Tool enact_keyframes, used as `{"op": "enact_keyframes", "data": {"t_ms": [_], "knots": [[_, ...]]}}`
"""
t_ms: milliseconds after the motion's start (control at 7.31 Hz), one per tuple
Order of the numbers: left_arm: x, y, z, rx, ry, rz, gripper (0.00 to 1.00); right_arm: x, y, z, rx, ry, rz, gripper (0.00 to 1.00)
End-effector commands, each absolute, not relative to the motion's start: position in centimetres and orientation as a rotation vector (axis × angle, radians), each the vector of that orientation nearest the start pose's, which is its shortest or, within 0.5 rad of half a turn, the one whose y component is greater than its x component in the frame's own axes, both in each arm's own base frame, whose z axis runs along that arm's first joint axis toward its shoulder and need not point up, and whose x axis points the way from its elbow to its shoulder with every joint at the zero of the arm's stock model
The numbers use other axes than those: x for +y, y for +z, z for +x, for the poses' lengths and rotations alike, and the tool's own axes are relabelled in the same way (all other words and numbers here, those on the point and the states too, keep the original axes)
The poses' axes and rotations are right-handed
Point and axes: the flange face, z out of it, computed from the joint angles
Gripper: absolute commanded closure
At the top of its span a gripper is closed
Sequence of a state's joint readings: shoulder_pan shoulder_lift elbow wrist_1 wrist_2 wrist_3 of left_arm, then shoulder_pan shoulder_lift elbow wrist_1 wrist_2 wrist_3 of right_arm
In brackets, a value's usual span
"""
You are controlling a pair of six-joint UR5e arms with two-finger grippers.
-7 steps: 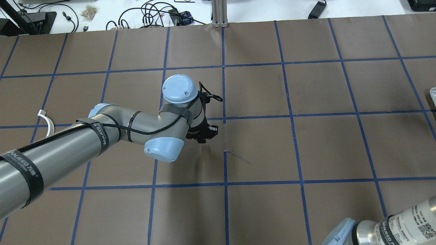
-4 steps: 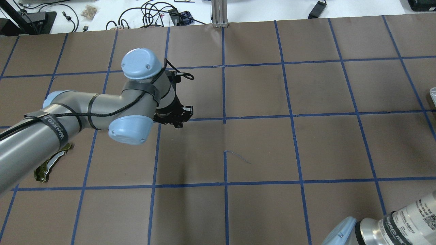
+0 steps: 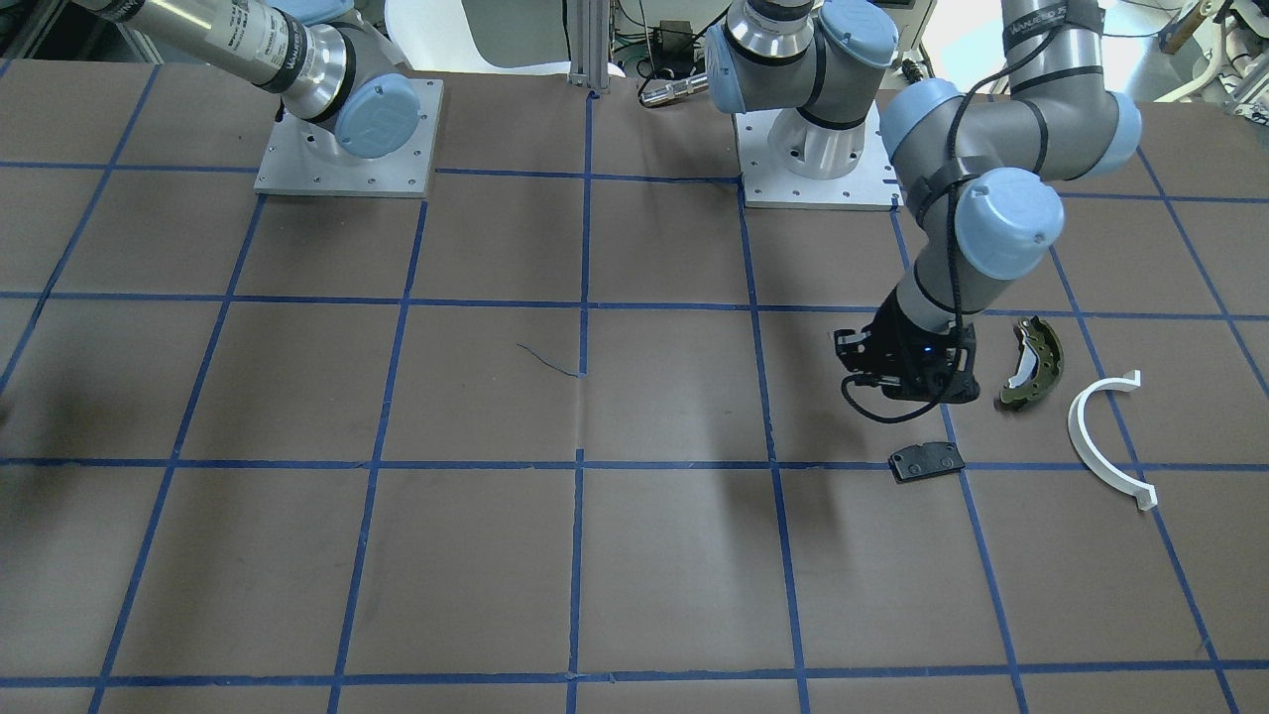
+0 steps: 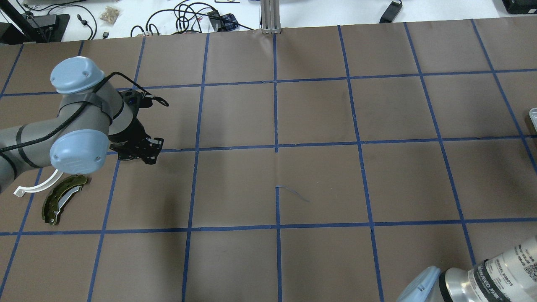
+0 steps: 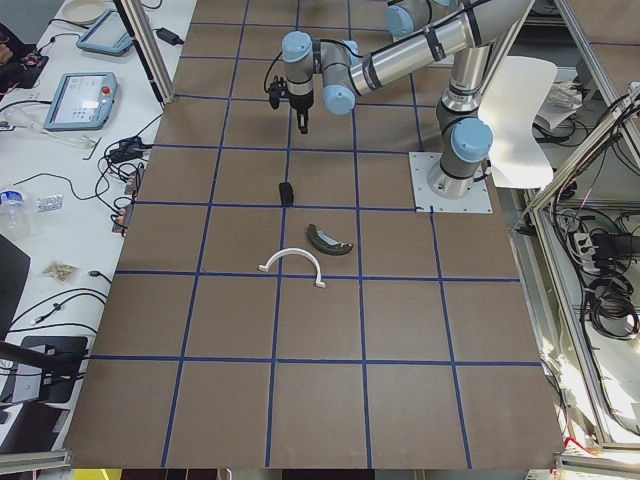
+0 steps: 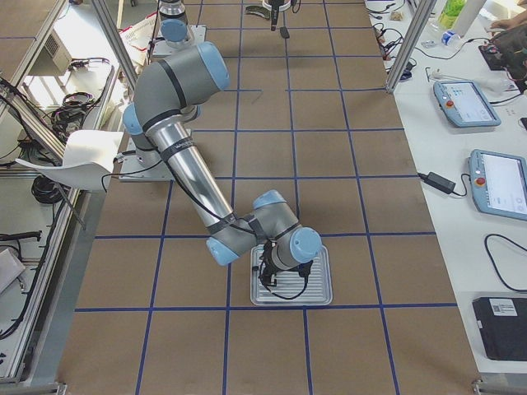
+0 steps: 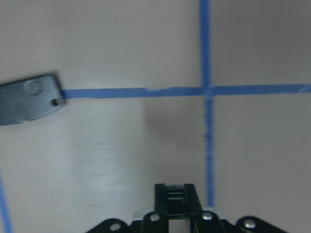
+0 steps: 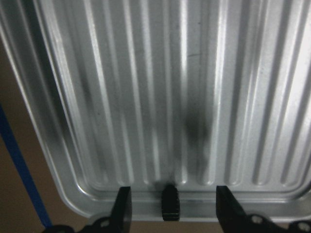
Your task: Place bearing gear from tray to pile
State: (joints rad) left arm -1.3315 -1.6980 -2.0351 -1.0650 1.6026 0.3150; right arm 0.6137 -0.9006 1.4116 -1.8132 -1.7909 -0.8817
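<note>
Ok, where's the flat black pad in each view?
Front-facing: black pad right of centre.
Overhead: not visible.
Exterior left: upper centre.
Exterior right: top edge, tiny.
Left wrist: left edge.
Right wrist: not in it.
Landmark: white half-ring, in front-facing, overhead, exterior left.

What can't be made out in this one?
Bearing gear: in right wrist view, between the open fingers; whether the left gripper holds anything is hidden by its own shut jaws.
Tray: cut off by overhead's right edge.
Black pad: blurred, cut by left wrist view's edge; the left arm hides it overhead.
</note>
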Motion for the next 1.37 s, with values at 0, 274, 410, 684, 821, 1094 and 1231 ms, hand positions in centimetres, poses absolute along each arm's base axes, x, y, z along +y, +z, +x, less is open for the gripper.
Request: {"op": "enact_keyframes", "data": {"t_ms": [0,274,410,684,821,1094,1231], "knots": [[-46.8,24.3,7.7,3.123,0.195,0.035,1.00,-48.0,18.2,-48.8,3.013,0.523,0.071,0.41],[-46.5,23.0,10.5,3.122,0.190,-0.074,1.00,-47.8,18.0,-48.9,3.016,0.552,0.059,0.46],[-46.4,22.6,10.4,3.119,0.188,-0.085,1.00,-47.7,17.1,-49.0,3.007,0.576,0.054,0.48],[-46.1,22.1,10.3,3.120,0.203,-0.125,0.41,-47.7,16.9,-49.0,3.005,0.581,0.055,0.49],[-46.1,22.1,10.2,3.120,0.203,-0.123,0.00,-47.8,17.1,-49.1,3.008,0.579,0.056,0.58],[-45.9,21.8,10.0,3.124,0.213,-0.126,0.00,-47.4,17.5,-49.1,2.998,0.638,0.040,1.00],[-46.0,21.9,9.8,3.123,0.211,-0.128,0.00,-47.3,17.4,-48.9,2.976,0.653,0.038,1.00]]}}
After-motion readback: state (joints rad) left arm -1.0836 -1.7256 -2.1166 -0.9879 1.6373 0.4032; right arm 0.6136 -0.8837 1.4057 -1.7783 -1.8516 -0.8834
